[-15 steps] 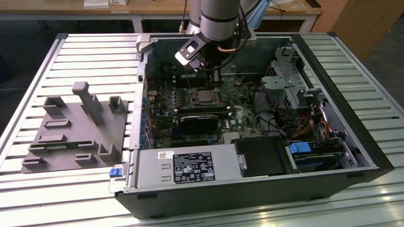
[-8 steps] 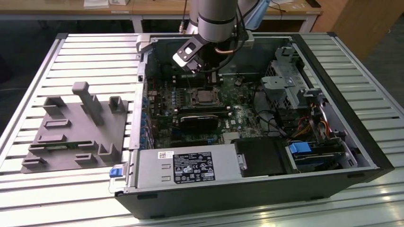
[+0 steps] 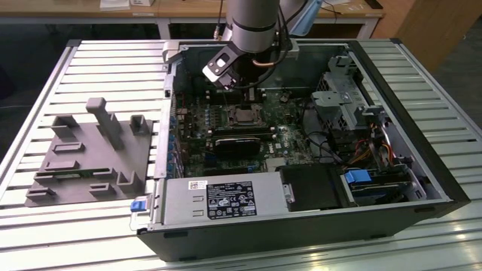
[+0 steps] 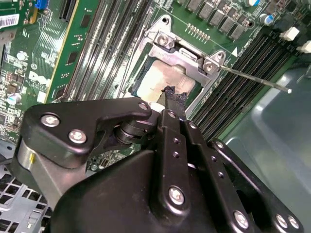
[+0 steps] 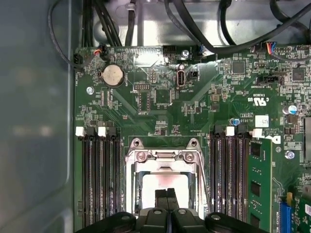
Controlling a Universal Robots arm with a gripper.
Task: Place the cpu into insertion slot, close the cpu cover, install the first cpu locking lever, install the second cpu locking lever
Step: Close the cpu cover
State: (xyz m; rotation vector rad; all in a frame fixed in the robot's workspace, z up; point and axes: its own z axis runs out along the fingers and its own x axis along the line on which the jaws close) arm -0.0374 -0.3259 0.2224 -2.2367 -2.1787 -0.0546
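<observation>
While pinched closed, the claw [image 5: 166,192] hangs just above the cpu [image 5: 147,190].

The cpu [image 5: 163,184] lies in the insertion slot [image 5: 131,187], between memory slots [image 5: 99,179].

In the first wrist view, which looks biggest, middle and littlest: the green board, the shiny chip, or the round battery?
1. green board
2. the cpu, though the tool hides part of it
3. round battery
</observation>
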